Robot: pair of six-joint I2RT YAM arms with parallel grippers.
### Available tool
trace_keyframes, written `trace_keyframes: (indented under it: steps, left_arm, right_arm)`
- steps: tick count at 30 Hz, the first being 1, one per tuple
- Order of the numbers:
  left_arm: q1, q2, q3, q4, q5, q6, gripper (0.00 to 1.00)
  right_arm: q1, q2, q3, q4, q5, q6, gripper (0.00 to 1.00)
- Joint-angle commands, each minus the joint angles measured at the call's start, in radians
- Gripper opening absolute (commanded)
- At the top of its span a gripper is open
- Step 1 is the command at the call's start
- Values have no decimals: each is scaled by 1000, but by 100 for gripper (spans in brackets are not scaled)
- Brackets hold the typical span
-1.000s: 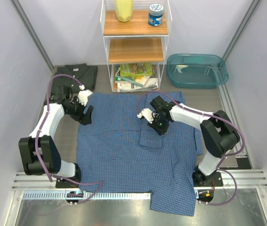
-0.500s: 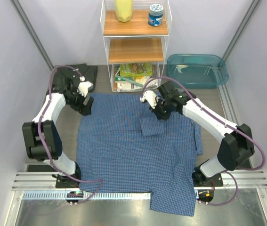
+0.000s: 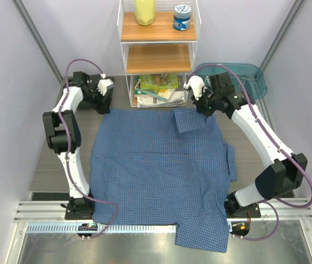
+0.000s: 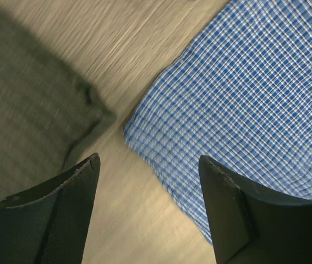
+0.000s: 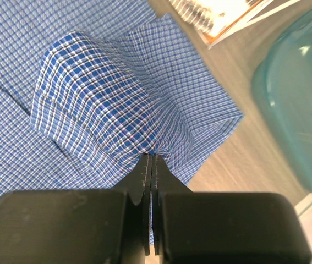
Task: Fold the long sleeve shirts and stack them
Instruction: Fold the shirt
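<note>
The blue check long sleeve shirt [image 3: 156,165] lies spread flat across the table, one part hanging over the near edge. My right gripper [image 3: 201,111] [image 5: 152,157] is shut on a folded flap of that shirt [image 5: 106,110], held raised at the far right corner. My left gripper [image 3: 103,104] [image 4: 149,159] is open over bare table. The blue shirt's far left corner [image 4: 244,99] lies just right of it. The folded charcoal shirt [image 4: 23,110] lies just left of it. In the top view the left arm hides most of the charcoal shirt.
A teal plastic tub [image 3: 238,80] [image 5: 299,99] stands at the back right, close behind my right arm. A white wire shelf rack [image 3: 157,49] stands at the back centre, with magazines [image 3: 158,88] on its lowest level. Grey walls close both sides.
My right gripper has carried the pinched flap from the middle of the shirt to its far right corner. My left gripper has swung away to the far left corner, jaws still apart.
</note>
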State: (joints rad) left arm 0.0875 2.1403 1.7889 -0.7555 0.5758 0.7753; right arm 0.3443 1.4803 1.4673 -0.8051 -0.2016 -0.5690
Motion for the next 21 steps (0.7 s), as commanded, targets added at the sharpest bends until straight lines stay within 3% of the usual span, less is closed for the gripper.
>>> trace_keyframes:
  steps: [1, 10, 20, 21]
  left_arm:
    - [-9, 49, 101, -98, 153, 200, 69]
    - [-45, 208, 251, -147, 52, 291, 57]
    - [-75, 256, 268, -183, -34, 377, 53]
    - [-78, 257, 264, -189, -43, 395, 48]
  right_arm:
    - [-14, -35, 74, 17, -18, 11, 1]
    - [-30, -49, 103, 21, -22, 35, 1]
    - [-48, -64, 136, 29, -12, 38, 1]
    - [-51, -66, 140, 29, -10, 40, 1]
